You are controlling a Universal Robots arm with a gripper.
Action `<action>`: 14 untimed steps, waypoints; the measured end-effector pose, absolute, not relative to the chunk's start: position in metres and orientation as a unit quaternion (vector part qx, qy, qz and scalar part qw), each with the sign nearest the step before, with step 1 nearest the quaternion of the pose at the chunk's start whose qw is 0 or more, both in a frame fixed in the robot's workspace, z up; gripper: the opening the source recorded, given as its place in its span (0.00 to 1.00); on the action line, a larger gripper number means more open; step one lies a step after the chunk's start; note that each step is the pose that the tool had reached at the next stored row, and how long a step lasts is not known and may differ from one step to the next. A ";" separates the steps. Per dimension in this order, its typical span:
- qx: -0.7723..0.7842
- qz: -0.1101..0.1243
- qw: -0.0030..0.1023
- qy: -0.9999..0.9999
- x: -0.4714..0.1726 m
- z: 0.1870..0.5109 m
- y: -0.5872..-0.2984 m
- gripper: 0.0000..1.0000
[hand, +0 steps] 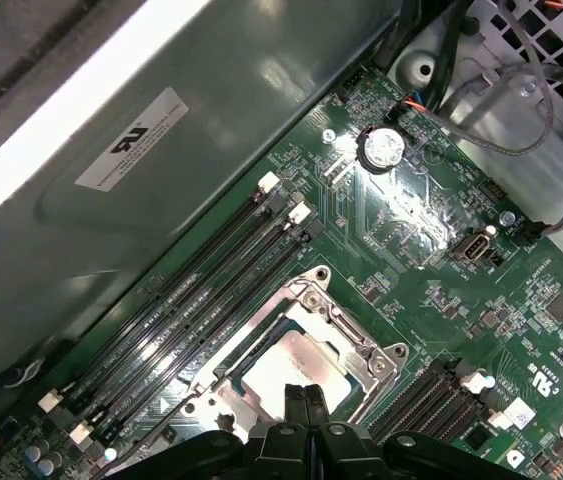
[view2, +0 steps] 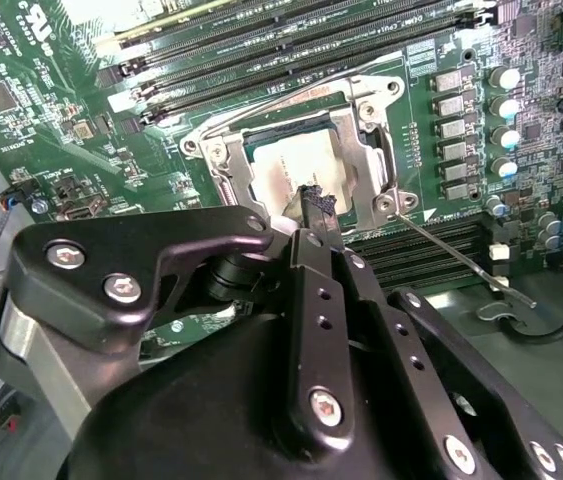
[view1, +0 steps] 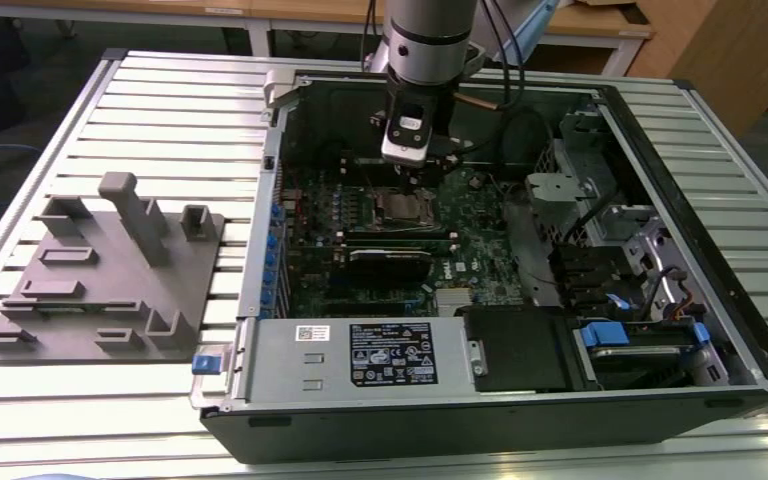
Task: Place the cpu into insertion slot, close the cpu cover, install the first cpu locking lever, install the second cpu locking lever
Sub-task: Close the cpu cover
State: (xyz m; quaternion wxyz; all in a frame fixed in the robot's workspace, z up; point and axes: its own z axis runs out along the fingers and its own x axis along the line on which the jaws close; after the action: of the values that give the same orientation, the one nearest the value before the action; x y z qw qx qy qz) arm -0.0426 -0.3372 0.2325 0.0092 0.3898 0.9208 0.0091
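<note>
Cpu (view2: 291,165): seated in the slot (view2: 286,127), with the cover (view2: 366,140) lying flat over it, so the first two steps look done. Lever (view2: 461,258): one thin rod angles free from the slot's corner and is judged unlatched; the other's state cannot be told. Gripper (hand: 301,398): just above the slot's edge, jaws pressed together, holding nothing.

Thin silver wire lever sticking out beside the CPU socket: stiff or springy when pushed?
The thin silver wire lever is long and slender, so it will probably flex and spring rather than move rigidly. Its smooth round metal likely lets a pushing tip slide off. It looks anchored by the silvery square cover frame, so it should swing about that end.
</note>
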 end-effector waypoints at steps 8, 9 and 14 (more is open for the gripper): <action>0.356 0.009 0.009 0.934 -0.043 0.232 -0.337 0.10; 0.351 0.009 0.009 0.936 -0.043 0.232 -0.337 0.10; 0.325 0.010 0.009 0.946 -0.043 0.232 -0.337 0.10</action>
State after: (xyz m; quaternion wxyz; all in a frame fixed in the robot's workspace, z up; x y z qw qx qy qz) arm -0.0425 -0.3372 0.2323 0.0086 0.3250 0.9456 0.0097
